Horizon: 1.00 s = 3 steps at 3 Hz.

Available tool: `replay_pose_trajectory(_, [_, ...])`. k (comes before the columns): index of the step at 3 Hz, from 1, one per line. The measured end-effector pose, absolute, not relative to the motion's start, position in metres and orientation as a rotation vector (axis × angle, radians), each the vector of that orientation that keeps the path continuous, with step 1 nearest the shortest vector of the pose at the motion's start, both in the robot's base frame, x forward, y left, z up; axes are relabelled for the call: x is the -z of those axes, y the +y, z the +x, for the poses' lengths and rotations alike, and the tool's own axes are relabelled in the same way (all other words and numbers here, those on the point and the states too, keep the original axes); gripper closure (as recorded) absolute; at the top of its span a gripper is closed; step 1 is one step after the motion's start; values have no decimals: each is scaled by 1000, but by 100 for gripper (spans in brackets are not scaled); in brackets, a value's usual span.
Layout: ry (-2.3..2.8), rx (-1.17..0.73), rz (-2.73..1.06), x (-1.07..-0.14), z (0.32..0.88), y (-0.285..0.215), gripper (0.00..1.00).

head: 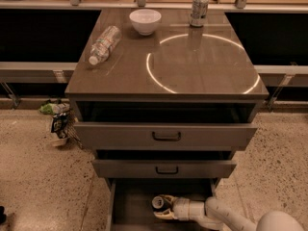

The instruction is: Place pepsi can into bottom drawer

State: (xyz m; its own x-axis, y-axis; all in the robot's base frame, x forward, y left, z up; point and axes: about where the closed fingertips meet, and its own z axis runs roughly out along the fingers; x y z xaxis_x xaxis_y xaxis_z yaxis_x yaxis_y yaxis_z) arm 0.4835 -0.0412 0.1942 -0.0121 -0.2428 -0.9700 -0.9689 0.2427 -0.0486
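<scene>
The bottom drawer (pixel 130 201) stands open below the two upper drawers, and its flat grey floor shows. My gripper (pixel 161 207) reaches into it from the lower right on a white arm. Its pale fingers (pixel 166 198) are opening around the pepsi can (pixel 158 202). The can is dark and only its silver top shows clearly. It is upright, low inside the drawer, near the middle of the floor. I cannot tell whether the can touches the floor.
The top drawer (pixel 166 136) and middle drawer (pixel 166 169) are pulled partly out above the gripper. On the cabinet top lie a plastic bottle (pixel 103 44), a white bowl (pixel 145 21) and a silver-grey can (pixel 198 9). Litter (pixel 57 121) lies on the floor at the left.
</scene>
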Motion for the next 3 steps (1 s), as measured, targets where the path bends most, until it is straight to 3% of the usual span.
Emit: replay_pose_trajectory(3, [1556,-855,-1178,-172,489,-38,13])
